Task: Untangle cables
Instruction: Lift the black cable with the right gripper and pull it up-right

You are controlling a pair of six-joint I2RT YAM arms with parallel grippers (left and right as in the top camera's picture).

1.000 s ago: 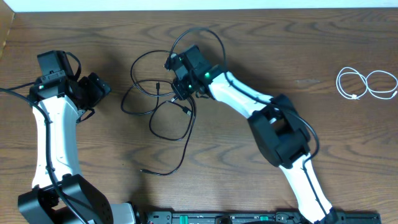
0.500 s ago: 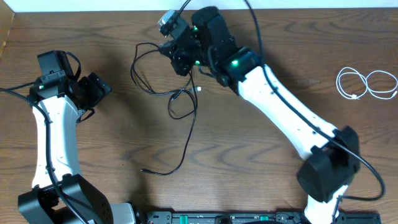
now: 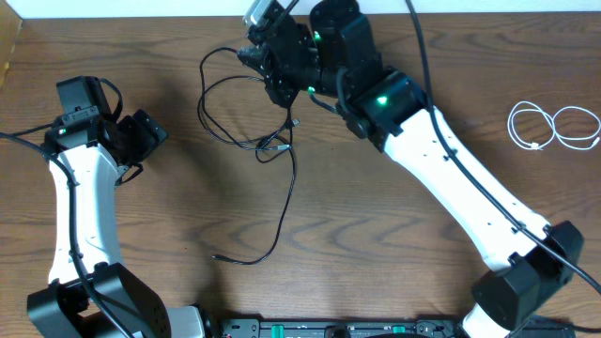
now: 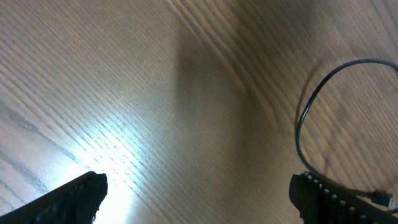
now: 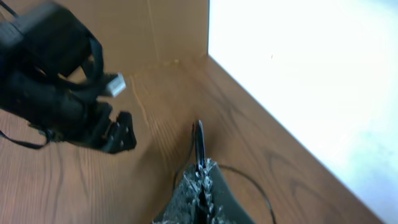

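Starting with the table (image 3: 376, 253): bearing both arms and two sets of cable. Stretching the right arm (image 3: 451, 178) from the near right corner to the far edge, having swung there from mid-table within the last second. Keeping the right gripper (image 3: 268, 66) pressed together on a strand of the black cables (image 3: 272, 143) and hauling it far. Drawing what was a nest of overlapping loops into fewer, longer runs, now lying left of centre with one tail trailing near. Judging this as real progress, though leaving a small snarl just near of the grip. Holding the left gripper (image 3: 146, 131) unmoved at the left, spread wide, gripping nothing. Leaving the white cable (image 3: 554, 127) coiled alone at the far right, well apart.

Catching the pinch itself only from the right wrist: a thin black strand rising from between closed fingers, hidden overhead beneath the gripper body. Showing from the left wrist one curved black loop lying off to the right, untouched.
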